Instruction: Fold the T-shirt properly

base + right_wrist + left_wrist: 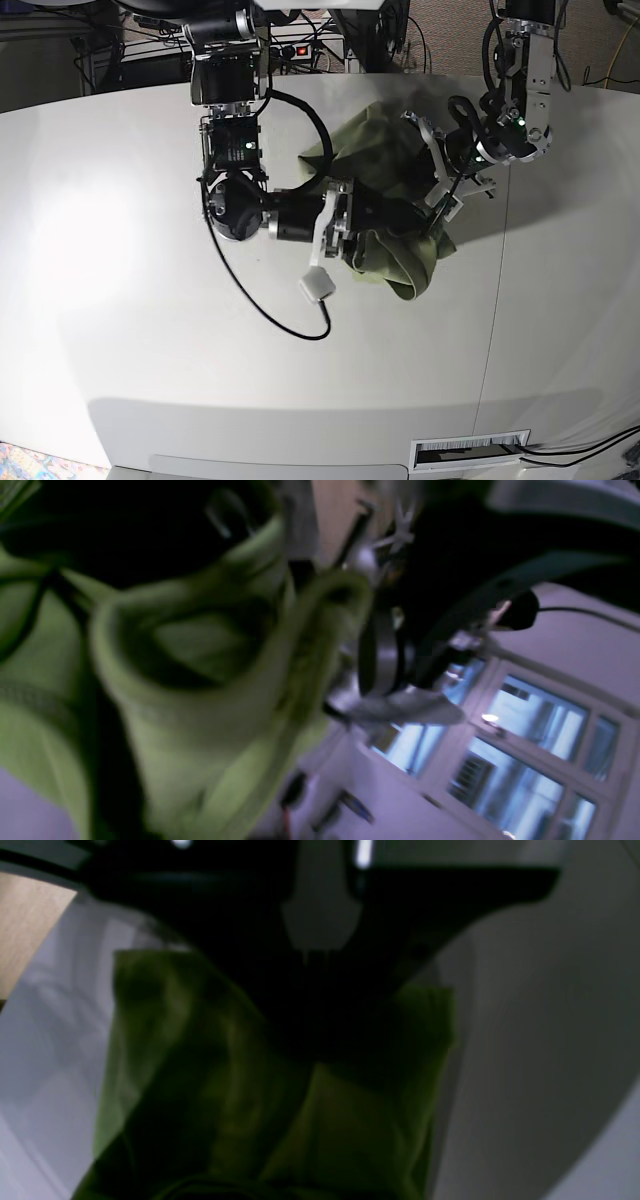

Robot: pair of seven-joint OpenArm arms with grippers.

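A wide white desk fills the overhead base view, with cables and equipment along its far edge; the right wrist view shows a bright window behind the arm. Near the middle of the far half of the desk, a sage-green T-shirt is bunched into a rumpled heap between the two arms, partly lifted off the surface, with a rounded fold drooping toward the viewer. The left end effector, on the right side of the base view, is pressed together on a pinch of the T-shirt's cloth; in its own wrist view, green fabric hangs straight down beneath the dark fingers. The right end effector, on the left side of the base view, sits against the shirt's near edge. Its wrist view is blurred and crowded with green folds, so I cannot tell whether its fingers are spread or gripping. By my reading, the folding is at an early or middle stage: no flat, squared layers are visible, and the shirt is not yet smoothed, folded and laid down neatly.
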